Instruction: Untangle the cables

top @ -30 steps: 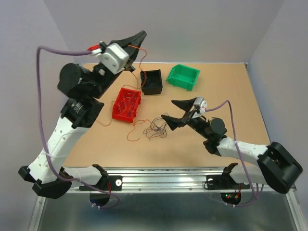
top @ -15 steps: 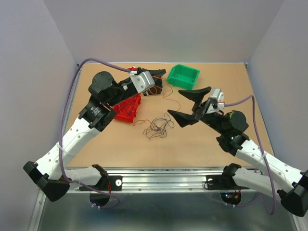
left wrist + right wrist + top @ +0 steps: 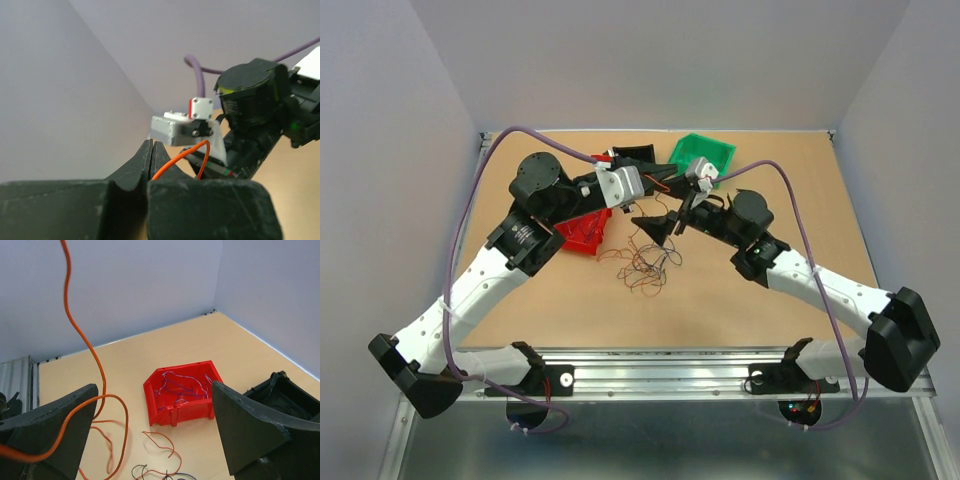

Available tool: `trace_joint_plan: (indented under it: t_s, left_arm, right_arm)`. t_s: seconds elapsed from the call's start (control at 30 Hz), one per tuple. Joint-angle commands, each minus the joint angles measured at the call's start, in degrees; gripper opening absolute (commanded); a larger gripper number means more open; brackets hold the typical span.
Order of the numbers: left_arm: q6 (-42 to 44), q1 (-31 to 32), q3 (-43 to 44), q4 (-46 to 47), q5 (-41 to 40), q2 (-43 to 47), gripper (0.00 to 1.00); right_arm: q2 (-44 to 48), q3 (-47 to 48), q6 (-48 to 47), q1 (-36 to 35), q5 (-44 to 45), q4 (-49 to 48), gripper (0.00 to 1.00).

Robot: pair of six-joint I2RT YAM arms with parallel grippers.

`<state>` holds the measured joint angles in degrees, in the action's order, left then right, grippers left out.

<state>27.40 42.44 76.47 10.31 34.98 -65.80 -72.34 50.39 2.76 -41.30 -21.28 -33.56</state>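
The cables (image 3: 642, 266) lie as a loose tangle of thin orange, black and purple wires on the table's middle, and they show at the bottom edge of the right wrist view (image 3: 160, 472). My left gripper (image 3: 658, 181) hovers above and behind the tangle; its jaws (image 3: 151, 150) are shut on one orange cable (image 3: 186, 154). That orange cable (image 3: 84, 342) hangs down in a loop past my right gripper's left finger. My right gripper (image 3: 665, 216) (image 3: 155, 435) is wide open just right of the left one, the orange cable between its fingers.
A red bin (image 3: 582, 230) (image 3: 182, 396) with purple wires in it stands left of the tangle. A black bin (image 3: 634, 153) (image 3: 292, 395) sits behind the left gripper, partly hidden. A green bin (image 3: 706, 156) stands at the back. Both arms crowd the table's middle.
The left arm came down from high at the back left towards the middle, still holding the orange cable. The right arm swung back and left to meet it, jaws wide.
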Motion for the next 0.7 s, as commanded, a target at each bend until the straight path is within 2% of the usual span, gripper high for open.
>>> trace_joint_plan:
  t_s: [0.0,0.13,0.17,0.23,0.27,0.33,0.47,0.57,0.6,0.63,0.67]
  left_arm:
    - [-3.1,0.5,-0.2,1.9,4.4,2.6,0.0]
    - [-3.8,0.5,-0.2,2.0,4.9,3.0,0.0]
    - [-3.7,0.5,-0.1,2.0,4.5,3.1,0.0]
    - [-3.7,0.5,-0.1,2.0,3.6,3.1,0.0]
    - [-3.8,0.5,-0.2,2.4,2.1,3.3,0.0]
    - [-4.4,0.5,-0.2,3.0,-0.7,3.1,0.0]
    - [-4.2,0.5,-0.9,3.5,-7.1,2.9,0.0]
    - [-3.8,0.4,-1.4,3.5,-7.9,2.0,0.0]
    - [-3.7,0.4,-1.5,3.5,-8.4,1.8,0.0]
    - [-3.6,0.3,-1.5,3.5,-8.8,1.2,0.0]
    - [-3.7,0.2,-1.4,3.8,-10.0,0.9,0.0]
  right_arm:
    - [-2.8,5.2,-0.3,0.1,-5.7,-5.2,0.98]
    - [-4.3,5.2,0.6,0.1,-10.5,-7.4,0.91]
    - [-4.4,4.9,1.2,0.1,-11.1,-8.4,0.73]
    - [-4.3,4.6,1.5,0.1,-10.7,-8.5,0.53]
    - [-3.9,3.8,1.5,0.1,-10.5,-8.5,0.37]
    - [-3.2,2.7,1.5,0.1,-9.5,-8.8,0.31]
    - [-0.3,-1.1,1.4,0.0,-8.9,-9.7,0.31]
    - [2.3,-3.6,1.3,0.1,-8.9,-10.0,0.15]
    - [2.9,-4.2,1.5,0.1,-8.9,-10.0,0.05]
    - [3.3,-5.2,1.5,0.1,-8.8,-10.2,0.01]
    - [4.5,-5.8,1.6,0.1,-8.8,-10.2,0.01]
